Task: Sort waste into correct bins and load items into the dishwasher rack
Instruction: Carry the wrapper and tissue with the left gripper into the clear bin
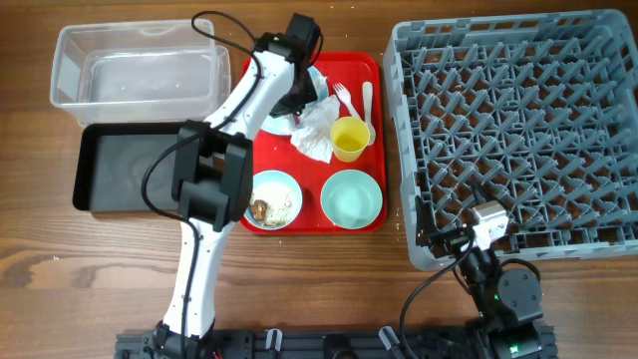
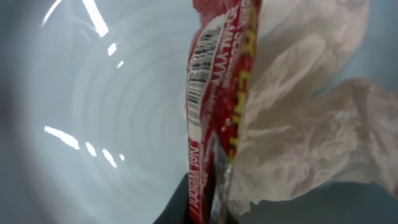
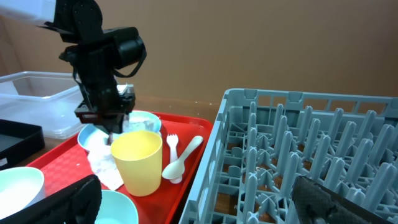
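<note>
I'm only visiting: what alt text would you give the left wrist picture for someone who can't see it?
Extreme close-up of a red printed wrapper standing on edge, its lower end gripped between the left arm's dark fingers at the bottom. A crumpled white napkin lies against its right side, and a light blue plate fills the blurred background.

The overhead view is lit brightly and evenly from above, with soft shadows cast on the brown wooden tabletop (image 1: 40, 289) and faint glare on the clear rectangular plastic tub (image 1: 140, 32). The left wrist view is blurred by closeness, even the small red printed wrapper (image 2: 208, 93), and light streaks are reflected off the light blue round plate (image 2: 93, 124). In the right wrist view the dark fingers (image 3: 68, 202) of the right end effector (image 3: 205, 208) are out of focus.
</note>
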Controlling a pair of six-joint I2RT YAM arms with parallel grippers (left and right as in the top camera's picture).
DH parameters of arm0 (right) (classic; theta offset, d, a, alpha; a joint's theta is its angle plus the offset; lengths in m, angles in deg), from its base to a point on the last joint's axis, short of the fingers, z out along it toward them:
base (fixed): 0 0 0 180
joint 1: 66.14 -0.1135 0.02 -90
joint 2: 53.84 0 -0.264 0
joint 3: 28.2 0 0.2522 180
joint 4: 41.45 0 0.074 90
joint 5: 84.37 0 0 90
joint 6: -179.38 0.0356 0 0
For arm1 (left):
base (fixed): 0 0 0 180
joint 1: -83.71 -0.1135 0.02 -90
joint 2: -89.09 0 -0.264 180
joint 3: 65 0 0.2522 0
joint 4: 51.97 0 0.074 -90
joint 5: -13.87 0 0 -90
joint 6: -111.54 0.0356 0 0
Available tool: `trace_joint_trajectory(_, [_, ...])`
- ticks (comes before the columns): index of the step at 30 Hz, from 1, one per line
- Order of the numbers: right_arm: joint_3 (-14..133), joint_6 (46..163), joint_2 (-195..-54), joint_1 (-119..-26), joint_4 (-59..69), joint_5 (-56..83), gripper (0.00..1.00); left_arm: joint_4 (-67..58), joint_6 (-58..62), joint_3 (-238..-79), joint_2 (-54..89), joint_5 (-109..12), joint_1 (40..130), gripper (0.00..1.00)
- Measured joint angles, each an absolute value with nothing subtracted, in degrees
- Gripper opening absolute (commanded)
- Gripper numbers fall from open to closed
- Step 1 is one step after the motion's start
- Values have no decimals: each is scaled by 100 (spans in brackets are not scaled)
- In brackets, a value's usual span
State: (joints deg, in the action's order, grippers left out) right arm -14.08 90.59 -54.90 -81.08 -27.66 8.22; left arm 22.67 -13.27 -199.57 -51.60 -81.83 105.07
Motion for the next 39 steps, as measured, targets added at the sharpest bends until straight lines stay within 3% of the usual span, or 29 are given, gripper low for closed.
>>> trace_joint_trajectory(13, [-1408, 9059, -5490, -8108, -2766, 822, 100, 2381, -1329, -20276, -2847, -7665, 9397, 4])
trace_joint_trajectory(22, [-1408, 9059, -5490, -8108, -2766, 822, 100, 1913, -2920, -20276, -2891, -8108, 7884, 4])
trace_joint_trajectory(27, [-1408, 9059, -5490, -8108, -2766, 822, 100, 1535, -3503, -20276, -3405, -8233, 7546, 5])
trace_joint_trajectory(28, [-1408, 9061, -5490, -8108, -2766, 822, 100, 1529, -3545, -20276, -3558, -8233, 7524, 8])
trace_joint_trajectory(30, [-1408, 9059, -5490, -8108, -2766, 822, 100, 1531, -3619, -20268, -3802, -8235, 7489, 34])
trace_joint_trajectory(31, [-1408, 9059, -5490, -8108, -2766, 822, 100, 1535, -3639, -20265, -3925, -8235, 7476, 54])
trace_joint_trajectory(36, [-1408, 9059, -5490, -8108, -2766, 822, 100, 1533, -3672, -20248, -4025, -8235, 7458, 70])
trace_joint_trajectory(39, [-1408, 9059, -5490, -8108, -2766, 822, 100, 1533, -3256, -20248, -4025, -8222, 7458, 72])
